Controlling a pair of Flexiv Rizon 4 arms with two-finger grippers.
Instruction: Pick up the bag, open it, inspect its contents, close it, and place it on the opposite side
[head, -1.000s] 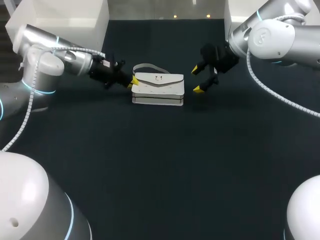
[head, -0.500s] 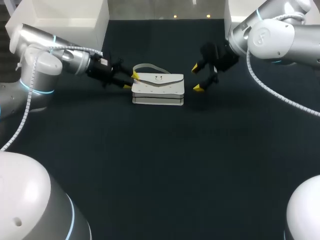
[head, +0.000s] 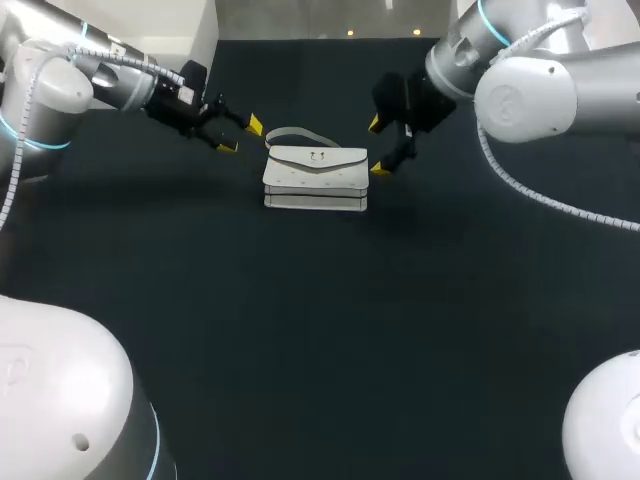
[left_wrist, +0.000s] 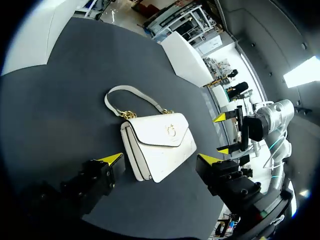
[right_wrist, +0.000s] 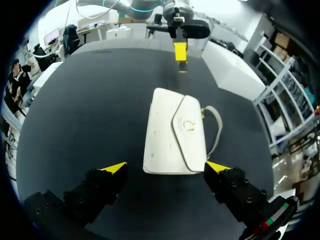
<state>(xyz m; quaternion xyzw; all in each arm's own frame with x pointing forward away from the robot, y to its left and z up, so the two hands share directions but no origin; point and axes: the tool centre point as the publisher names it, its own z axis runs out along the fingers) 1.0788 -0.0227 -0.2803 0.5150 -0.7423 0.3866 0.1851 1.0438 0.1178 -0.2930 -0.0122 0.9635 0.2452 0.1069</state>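
Desk (head: 300, 330): dark, bag (head: 316, 178) lying flat.
Bag: probably light, stiffish (smooth, maybe slippery).
Hold: strap (head: 290, 134) or short ends.
Left fingers (head: 255, 125): apart, empty.
Right fingers (head: 381, 169): apart, empty.

A white flap handbag (right_wrist: 170, 132) with a gold clasp lies flat on the dark counter (right_wrist: 90, 110), just ahead of the right hand (right_wrist: 165, 167), whose fingers stand spread wide. The left hand (right_wrist: 180, 59) hangs beyond it.
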